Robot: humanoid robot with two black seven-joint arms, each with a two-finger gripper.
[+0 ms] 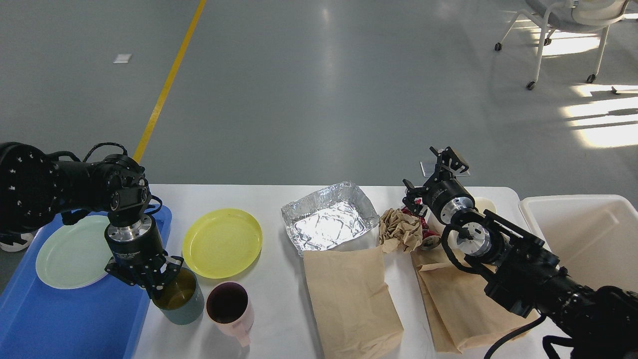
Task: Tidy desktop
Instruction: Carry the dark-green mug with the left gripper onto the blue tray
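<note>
the blue tray (60, 319) runs off the left and bottom edges. the white bin (588, 239) is cut by the right edge. the right arm hides part of the paper bags (448, 299) and a red item (423, 225) too small to name.
</note>
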